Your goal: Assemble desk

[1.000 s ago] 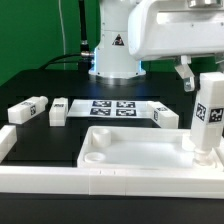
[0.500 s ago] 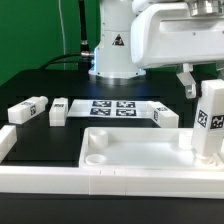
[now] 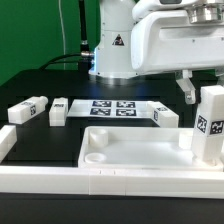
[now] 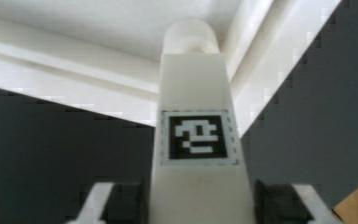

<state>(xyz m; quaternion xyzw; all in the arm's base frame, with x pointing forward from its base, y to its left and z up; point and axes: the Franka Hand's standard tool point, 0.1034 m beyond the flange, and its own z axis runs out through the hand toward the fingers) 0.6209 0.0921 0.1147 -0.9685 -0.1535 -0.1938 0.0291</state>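
1. Exterior view. The tabletop (image 3: 130,176) lies rim-up at the front. An upright leg (image 3: 210,125) stands at its near corner on the exterior view's right. Three loose legs (image 3: 28,108) (image 3: 59,110) (image 3: 166,114) lie beyond it, flanking the marker board (image 3: 112,107).
2. Wrist view. The gripper (image 4: 195,205) grasps the upright leg (image 4: 195,110), jaws closed against its sides, above the tabletop's corner.
3. Progress, as judged: the first leg is being fitted, its seating unconfirmed. Three legs are left to mount.

White leg (image 3: 210,105), black-white tag (image 4: 195,136); white tabletop (image 3: 140,152); black table (image 3: 40,142).
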